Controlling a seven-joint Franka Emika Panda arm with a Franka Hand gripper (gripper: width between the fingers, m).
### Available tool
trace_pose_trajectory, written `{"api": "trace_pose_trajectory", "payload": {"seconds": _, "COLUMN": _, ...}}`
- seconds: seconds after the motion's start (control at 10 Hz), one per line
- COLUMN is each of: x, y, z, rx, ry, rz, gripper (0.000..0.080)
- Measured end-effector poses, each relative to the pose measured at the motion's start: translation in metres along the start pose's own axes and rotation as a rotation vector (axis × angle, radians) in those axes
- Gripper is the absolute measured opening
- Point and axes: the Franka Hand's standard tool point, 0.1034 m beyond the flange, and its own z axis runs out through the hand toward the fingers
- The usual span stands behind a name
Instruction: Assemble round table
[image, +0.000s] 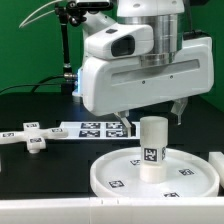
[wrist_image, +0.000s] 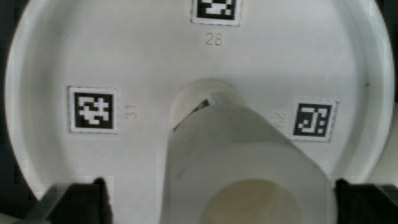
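Hand open over the leg, nothing gripped.
Exterior view: hand (image: 151, 114) spread wide and empty, just above the short cylinder leg (image: 152, 148). The leg stands upright about mid-disc on the round disc (image: 115, 178), which sits on the desk (image: 40, 180). Cross-shaped base (image: 30, 137) lies well apart at 9 o'clock of the disc, marker board (image: 90, 128) at 11. Wrist view: leg sits between the fingers (wrist_image: 75, 203), touching neither. Looks like light, stiff, smooth plastic, probably slippery. I'd pinch the leg mid-height, across its diameter.

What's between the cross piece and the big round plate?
Only bare black table lies between cross-shaped base and round disc, in the exterior view.
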Motion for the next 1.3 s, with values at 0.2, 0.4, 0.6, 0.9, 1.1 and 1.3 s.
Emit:
{"api": "trace_pose_trajectory", "payload": {"seconds": 0.2, "x": 0.0001, "y": -0.0002, "z": 0.0001, "rx": 0.001, "ry": 0.0, "rz": 0.004, "gripper": 0.0404}}
{"api": "trace_pose_trajectory", "payload": {"seconds": 0.4, "x": 0.0002, "y": -0.0004, "z": 0.0001, "rx": 0.003, "ry": 0.001, "rz": 0.019, "gripper": 0.0405}}
{"api": "trace_pose_trajectory", "payload": {"seconds": 0.6, "x": 0.0004, "y": -0.0013, "z": 0.0002, "rx": 0.006, "ry": 0.002, "rz": 0.105, "gripper": 0.0405}}
{"api": "trace_pose_trajectory", "payload": {"seconds": 0.9, "x": 0.0027, "y": -0.0041, "z": 0.0004, "rx": 0.03, "ry": 0.013, "rz": 0.409, "gripper": 0.0406}}
{"api": "trace_pose_trajectory", "payload": {"seconds": 1.1, "x": 0.0026, "y": -0.003, "z": 0.0005, "rx": 0.05, "ry": 0.014, "rz": 0.579, "gripper": 0.0407}}
{"api": "trace_pose_trajectory", "payload": {"seconds": 1.3, "x": 0.0026, "y": -0.0033, "z": 0.0006, "rx": 0.06, "ry": 0.011, "rz": 0.772, "gripper": 0.0407}}
